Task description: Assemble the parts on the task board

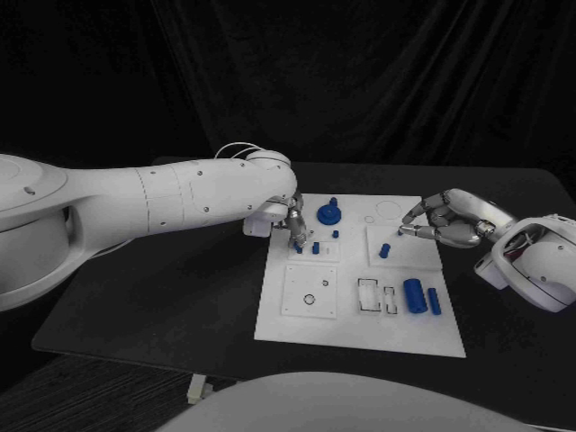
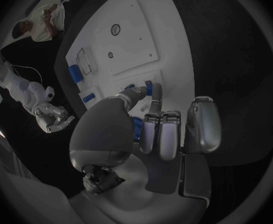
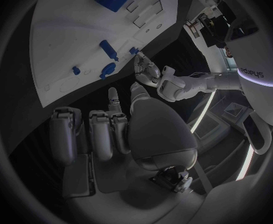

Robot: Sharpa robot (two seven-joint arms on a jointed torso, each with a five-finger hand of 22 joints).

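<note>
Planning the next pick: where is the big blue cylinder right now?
In the head view, the big blue cylinder lies at the task board's near right corner, beside a slimmer blue rod, clear of both hands.

Lighting: dim, dark surroundings; flat white rectangular task board is the brightest surface. Wrist views: strong fisheye bending, dark vignetted rims, soft focus.

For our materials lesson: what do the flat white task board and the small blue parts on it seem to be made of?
Flat white task board: probably matt plastic, with even white faces and crisp cut-out recesses. Small blue parts: probably plastic too, uniform blue, dull, no metallic shine. Neither is certain.
</note>
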